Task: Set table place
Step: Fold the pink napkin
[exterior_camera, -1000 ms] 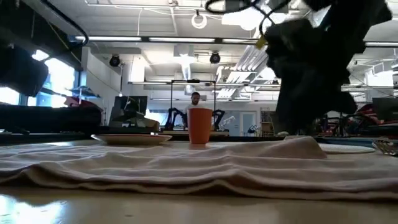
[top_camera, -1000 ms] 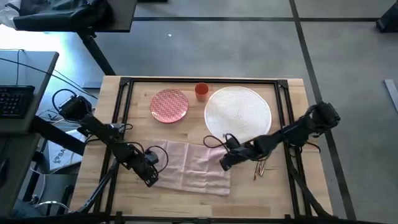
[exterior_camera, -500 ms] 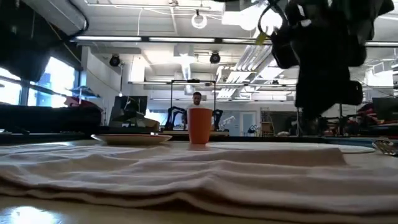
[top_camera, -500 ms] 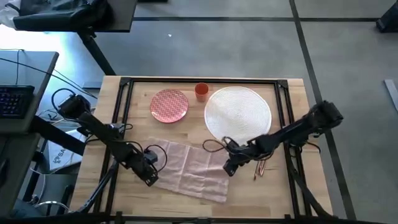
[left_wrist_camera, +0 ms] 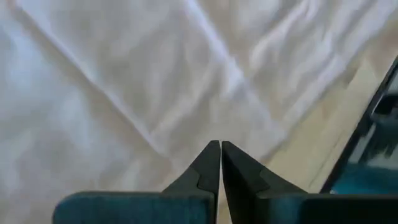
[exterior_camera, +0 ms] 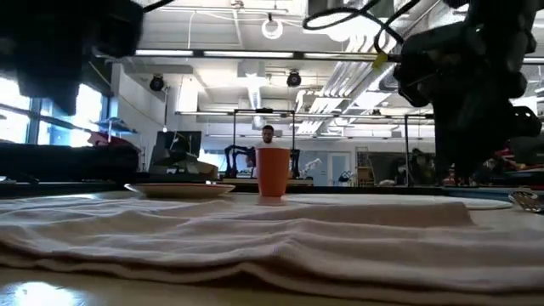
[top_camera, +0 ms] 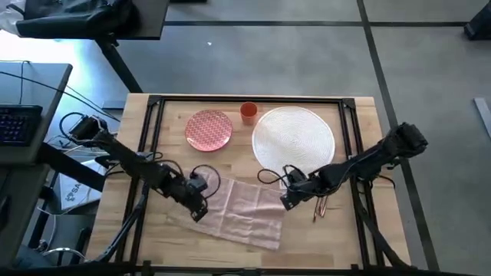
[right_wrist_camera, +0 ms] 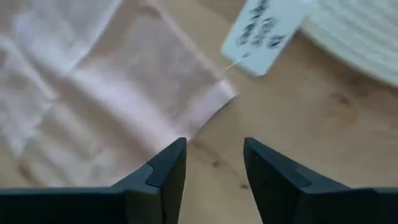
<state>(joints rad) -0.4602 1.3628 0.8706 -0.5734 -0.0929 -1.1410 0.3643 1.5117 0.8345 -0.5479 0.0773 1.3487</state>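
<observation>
While the cup (top_camera: 248,112) stands apart, left tool (top_camera: 199,214) is pinched together, right tool (top_camera: 287,203) spread.

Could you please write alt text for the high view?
Two dark arms meet over a beige napkin on the table: the left gripper shut at its left side, the right gripper open at its right corner. Behind lie a plate, cup and placemat.
</observation>
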